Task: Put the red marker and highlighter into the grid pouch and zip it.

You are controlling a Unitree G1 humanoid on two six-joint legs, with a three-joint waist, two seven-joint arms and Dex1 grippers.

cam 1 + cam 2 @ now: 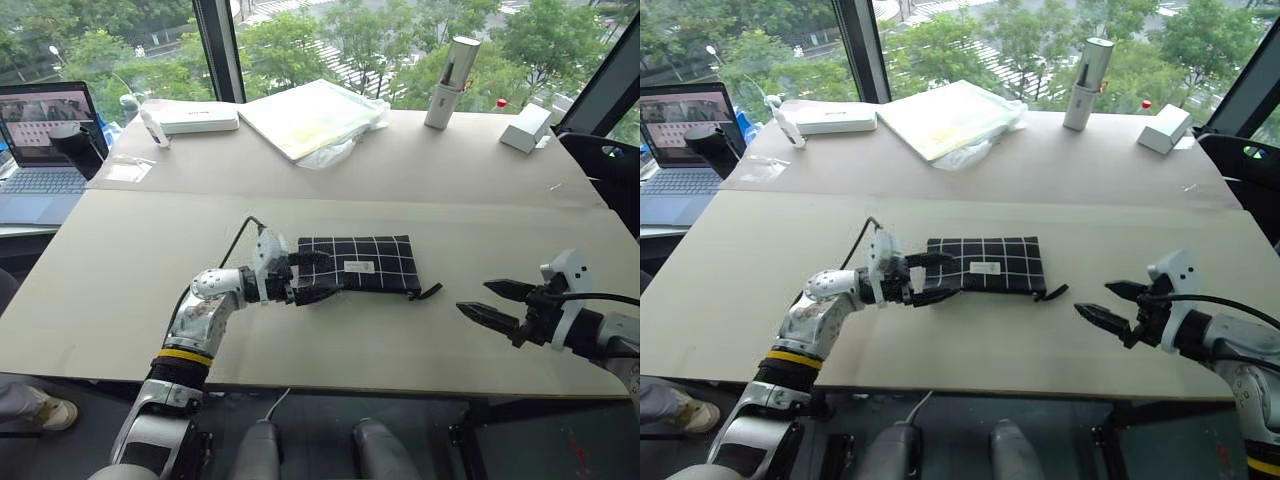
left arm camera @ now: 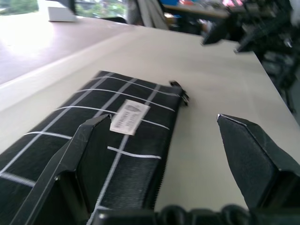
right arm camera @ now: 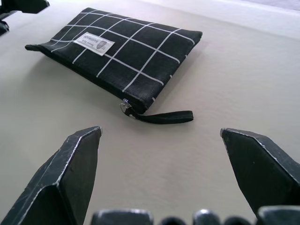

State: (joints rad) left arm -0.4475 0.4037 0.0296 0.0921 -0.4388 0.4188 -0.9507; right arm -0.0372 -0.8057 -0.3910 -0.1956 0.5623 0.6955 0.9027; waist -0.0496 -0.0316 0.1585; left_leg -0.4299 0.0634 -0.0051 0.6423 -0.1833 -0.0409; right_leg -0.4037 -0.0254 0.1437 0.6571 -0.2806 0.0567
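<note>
The grid pouch (image 1: pixel 357 264) is flat, soft black cloth with thin white lines and a small white label. It lies zipped in the middle of the pale, smooth table (image 1: pixel 120 260), its strap (image 3: pixel 165 117) at its right end. The left gripper (image 1: pixel 314 276) is released, its pointed black fingers spread at the pouch's left end. The right gripper (image 1: pixel 496 303) is spread wide too, holding nothing, to the pouch's right. Far back are a laptop (image 1: pixel 40 150), a white box (image 1: pixel 198 119), a flat plastic bag (image 1: pixel 312 118) and a silver bottle (image 1: pixel 451 82).
</note>
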